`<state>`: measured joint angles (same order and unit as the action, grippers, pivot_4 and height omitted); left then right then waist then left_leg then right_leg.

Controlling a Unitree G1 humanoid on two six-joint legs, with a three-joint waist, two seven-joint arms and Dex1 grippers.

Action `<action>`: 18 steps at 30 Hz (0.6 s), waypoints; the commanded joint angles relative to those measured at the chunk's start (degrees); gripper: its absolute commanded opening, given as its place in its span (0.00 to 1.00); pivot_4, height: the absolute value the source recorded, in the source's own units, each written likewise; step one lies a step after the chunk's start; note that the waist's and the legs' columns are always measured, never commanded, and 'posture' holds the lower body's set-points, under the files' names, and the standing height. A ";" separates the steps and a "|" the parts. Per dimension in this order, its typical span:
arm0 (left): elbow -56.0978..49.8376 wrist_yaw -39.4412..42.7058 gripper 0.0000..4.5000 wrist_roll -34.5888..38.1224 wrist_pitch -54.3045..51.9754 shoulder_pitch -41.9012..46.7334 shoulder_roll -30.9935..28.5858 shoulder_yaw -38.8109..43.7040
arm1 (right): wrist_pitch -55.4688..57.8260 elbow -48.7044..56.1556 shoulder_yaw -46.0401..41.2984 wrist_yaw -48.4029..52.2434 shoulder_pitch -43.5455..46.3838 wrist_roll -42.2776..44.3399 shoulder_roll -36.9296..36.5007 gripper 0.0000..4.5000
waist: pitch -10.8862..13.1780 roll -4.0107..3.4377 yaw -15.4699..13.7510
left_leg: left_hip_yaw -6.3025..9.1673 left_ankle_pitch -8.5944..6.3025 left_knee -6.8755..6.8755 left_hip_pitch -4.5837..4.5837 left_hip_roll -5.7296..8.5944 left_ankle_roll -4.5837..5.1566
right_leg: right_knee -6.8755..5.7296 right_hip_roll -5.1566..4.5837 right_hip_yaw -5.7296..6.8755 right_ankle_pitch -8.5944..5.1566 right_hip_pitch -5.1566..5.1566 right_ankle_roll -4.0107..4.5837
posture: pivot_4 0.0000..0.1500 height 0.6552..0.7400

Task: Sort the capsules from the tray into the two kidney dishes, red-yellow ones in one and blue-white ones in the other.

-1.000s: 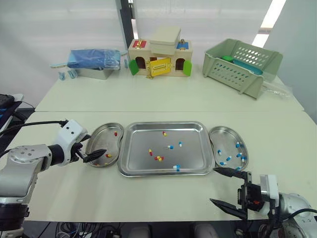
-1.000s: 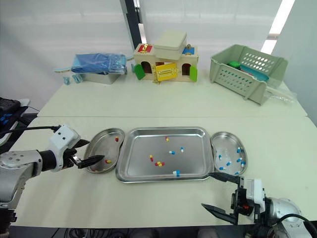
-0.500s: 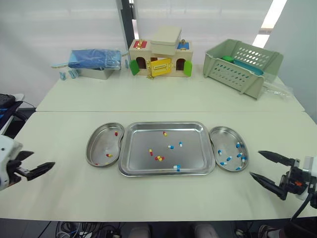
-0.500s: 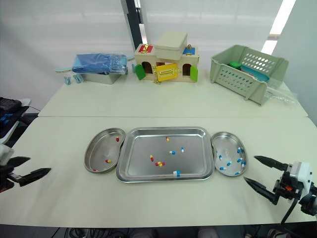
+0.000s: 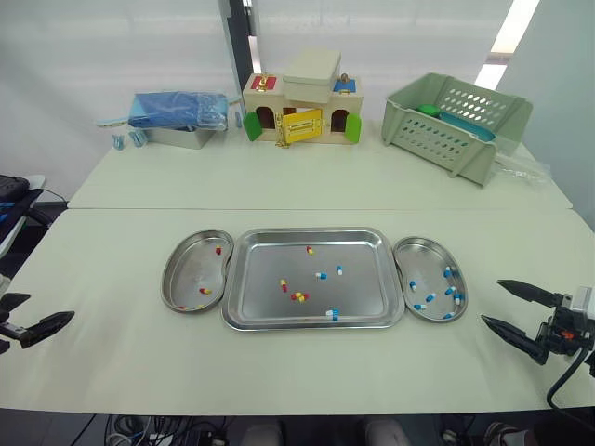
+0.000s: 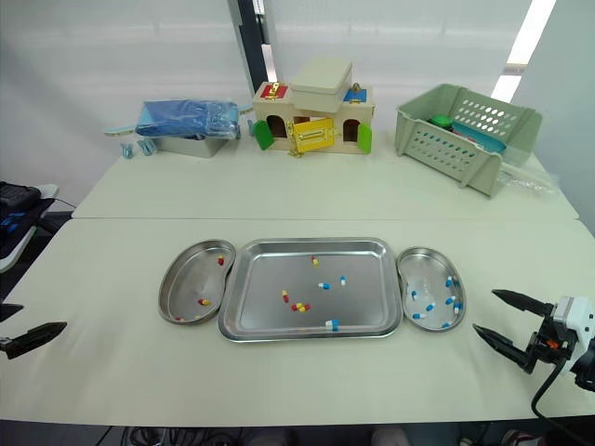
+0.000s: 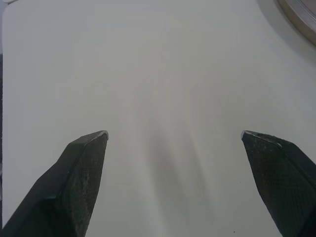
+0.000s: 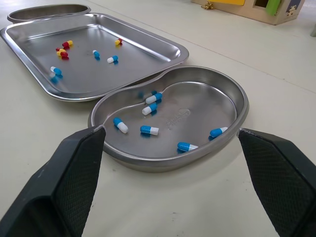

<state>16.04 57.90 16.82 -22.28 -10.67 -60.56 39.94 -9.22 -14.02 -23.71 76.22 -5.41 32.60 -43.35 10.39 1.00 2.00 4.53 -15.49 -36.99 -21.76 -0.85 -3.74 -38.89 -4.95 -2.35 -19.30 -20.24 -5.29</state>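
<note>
The left gripper [image 7: 174, 133] and right gripper [image 5: 491, 300] are wide open, holding nothing. Capsules [image 5: 297, 296] lie in the tray [image 5: 307, 230] (both kinds). Come straight down over one lying alone and pinch softly.

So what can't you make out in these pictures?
Basket contents: head views, its slatted wall hides most.
Metal box contents: head views, the blue cover hides them.
Red-yellow kidney dish: right wrist view, its rim hides the inside.
Clustered capsules in the tray: head views, too small to count.
</note>
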 commanded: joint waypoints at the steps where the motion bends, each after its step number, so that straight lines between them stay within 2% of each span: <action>1: -1.32 -0.69 0.99 0.88 -0.32 0.79 -0.31 0.94 | -0.52 1.34 -1.73 0.30 -0.37 -0.01 -1.23 1.00 | 0.00 0.00 0.00 | 0.00 0.00 0.00 0.00 0.00 0.00 | 0.00 0.00 0.00 0.00 0.00 0.00 | 1.00 1.00; 11: -3.82 0.01 0.99 1.70 -0.65 4.44 -0.68 -2.76 | 1.47 9.60 -1.06 -1.25 -5.84 1.43 0.88 1.00 | 0.00 0.00 -0.06 | 0.01 0.00 0.00 -0.01 -0.01 0.00 | 0.00 0.00 0.01 0.00 0.00 0.00 | 1.00 1.00; 18: -13.94 1.30 0.99 3.95 -2.52 7.53 0.75 -8.76 | 5.16 24.44 1.13 -4.18 -13.24 3.46 4.78 1.00 | 0.00 0.00 -0.14 | 0.02 0.00 0.00 -0.02 0.00 0.00 | 0.01 0.00 0.01 0.00 0.01 0.00 | 1.00 1.00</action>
<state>5.57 58.81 18.92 -24.03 -4.19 -59.79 31.67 -4.63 6.36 -22.48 72.91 -17.99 34.70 -38.80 10.39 0.99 1.87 4.55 -15.49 -36.99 -21.78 -0.85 -3.75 -38.90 -4.95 -2.34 -19.30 -20.23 -5.29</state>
